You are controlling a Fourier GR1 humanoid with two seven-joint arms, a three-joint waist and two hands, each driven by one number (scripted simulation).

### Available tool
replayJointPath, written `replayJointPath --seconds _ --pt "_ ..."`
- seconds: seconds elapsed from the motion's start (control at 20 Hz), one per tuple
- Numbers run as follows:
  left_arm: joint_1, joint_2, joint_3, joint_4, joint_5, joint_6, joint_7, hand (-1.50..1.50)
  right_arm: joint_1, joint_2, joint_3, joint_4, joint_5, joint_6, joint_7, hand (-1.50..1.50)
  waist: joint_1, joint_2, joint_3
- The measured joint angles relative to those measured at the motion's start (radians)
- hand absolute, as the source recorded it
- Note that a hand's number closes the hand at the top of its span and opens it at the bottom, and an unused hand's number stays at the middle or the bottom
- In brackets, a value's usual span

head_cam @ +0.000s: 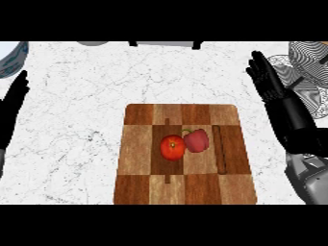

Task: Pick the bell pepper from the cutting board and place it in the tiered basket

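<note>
Though stem far-left, bell pepper [197, 141] flat, tilted.

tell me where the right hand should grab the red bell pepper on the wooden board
Probably the red bell pepper's right flank, coming from above and the right. Its left side touches the round red tomato, leaving no finger room there; the right side faces bare checkered wooden cutting board. The black right hand is open, nearer that side.

Both hands idle, nothing held.
I see left hand [2, 117] at 9 o'clock, right hand [283, 103] at 3 o'clock, fingers straight, pointing toward 12.
</note>
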Motion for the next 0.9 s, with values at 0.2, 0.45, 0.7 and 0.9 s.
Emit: replayJointPath --seconds 0.2,0.45,0.7,0.9 --pt "0.03 -0.037 0.011 -0.009 -0.012 0.018 -0.038 0.0 0.018 0.052 0.022 -0.017 0.04 -0.037 -0.006 1.5 -0.02 -0.004 0.023" --pt "0.041 -0.067 0.006 -0.031 -0.022 0.034 -0.033 0.0 0.085 0.101 -0.037 0.034 0.141 -0.215 -0.023 -1.5 -0.071 -0.013 0.034" --pt "0.064 -0.091 -0.005 -0.056 -0.021 0.033 -0.029 0.0 0.252 0.148 -0.008 0.015 0.343 -0.465 0.033 -1.5 -0.065 -0.012 0.035" --pt "0.075 -0.119 -0.017 -0.069 -0.036 0.037 -0.029 0.0 0.348 0.1 0.071 -0.141 0.525 -0.501 0.204 -1.5 -0.057 -0.012 0.034"
